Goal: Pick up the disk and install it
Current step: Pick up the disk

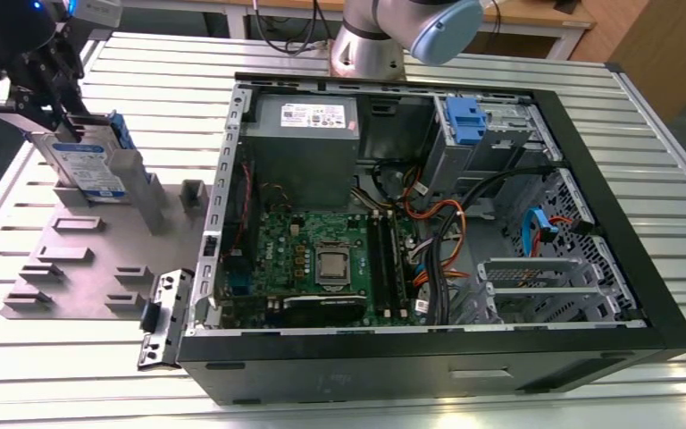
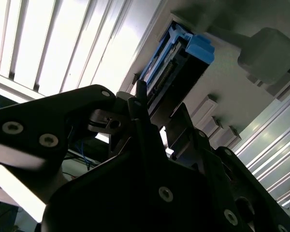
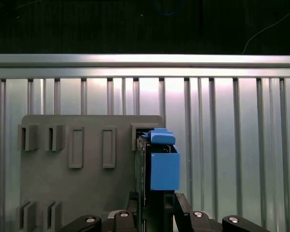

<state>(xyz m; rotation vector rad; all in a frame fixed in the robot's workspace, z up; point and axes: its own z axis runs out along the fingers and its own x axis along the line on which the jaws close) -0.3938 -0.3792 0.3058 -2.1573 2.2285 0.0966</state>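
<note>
One open computer case (image 1: 629,223) takes the exterior view's right; at its left a grey holder (image 1: 81,268) carries the disk (image 1: 87,170) on edge, the tool (image 1: 71,118) apparently clamped on its top: pick-up stage, wanting a straight lift, I'd say.

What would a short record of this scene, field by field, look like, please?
disk: upright on edge at the grey fixture plate, outside the computer case
gripper: at the disk's upper end, in the exterior view
computer case: side open, to the exterior view's right of the plate
install: not yet done
</note>
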